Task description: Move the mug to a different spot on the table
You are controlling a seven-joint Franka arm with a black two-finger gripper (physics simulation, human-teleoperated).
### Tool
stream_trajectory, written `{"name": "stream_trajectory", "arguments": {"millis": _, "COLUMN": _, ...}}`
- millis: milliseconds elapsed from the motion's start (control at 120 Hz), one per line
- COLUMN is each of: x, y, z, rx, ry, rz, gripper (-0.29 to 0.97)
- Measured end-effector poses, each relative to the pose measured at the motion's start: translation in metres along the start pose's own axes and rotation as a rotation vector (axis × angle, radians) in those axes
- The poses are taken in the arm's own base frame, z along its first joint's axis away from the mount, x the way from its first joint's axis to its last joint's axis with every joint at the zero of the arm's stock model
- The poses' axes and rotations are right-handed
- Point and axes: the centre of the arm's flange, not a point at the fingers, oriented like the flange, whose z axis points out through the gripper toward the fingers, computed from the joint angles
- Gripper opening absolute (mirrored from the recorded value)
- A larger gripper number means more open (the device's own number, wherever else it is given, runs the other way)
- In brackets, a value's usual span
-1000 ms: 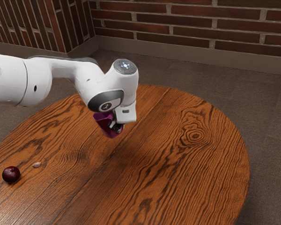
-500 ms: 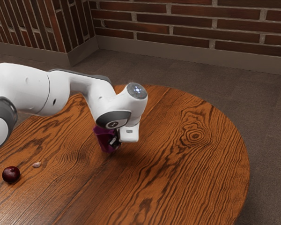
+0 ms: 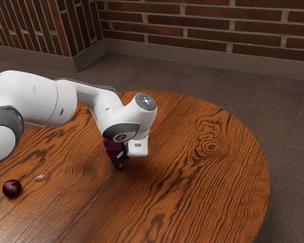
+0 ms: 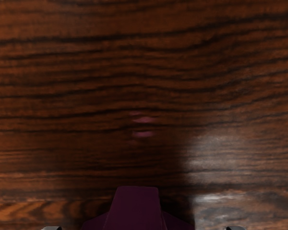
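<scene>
Hand clamped on purple mug, upright, low at desk middle (well off rim); wide wood stretch toward exterior view's right; dark red ball near edge

- A round wooden table with strong dark grain and a knot ring on the exterior view's right half stands on a grey-brown floor.
- A purple mug is upright at about the table's middle, a little toward the far-left side. Its base is down at the tabletop, but actual contact cannot be made out.
- A small dark red ball lies at the near-left edge of the table, well apart from the mug.
- A tiny pale nut-like piece lies just to the right of the ball, slightly farther back.
- In the wrist view the same dark-grained tabletop runs beyond the mug.
</scene>
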Motion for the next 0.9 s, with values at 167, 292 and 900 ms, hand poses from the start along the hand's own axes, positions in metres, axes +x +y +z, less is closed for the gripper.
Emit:
{"name": "stream_trajectory", "arguments": {"millis": 167, "x": 0.015, "y": 0.001, "z": -0.019, "rx": -0.009, "ry": 0.092, "rz": -0.051, "gripper": 0.57}}
{"name": "stream_trajectory", "arguments": {"millis": 292, "x": 0.023, "y": 0.004, "z": -0.047, "rx": -0.022, "ry": 0.199, "rz": -0.122, "gripper": 0.62}}
{"name": "stream_trajectory", "arguments": {"millis": 900, "x": -0.257, "y": 0.053, "z": -0.277, "rx": -0.127, "ry": 0.442, "rz": -1.091, "gripper": 0.68}}
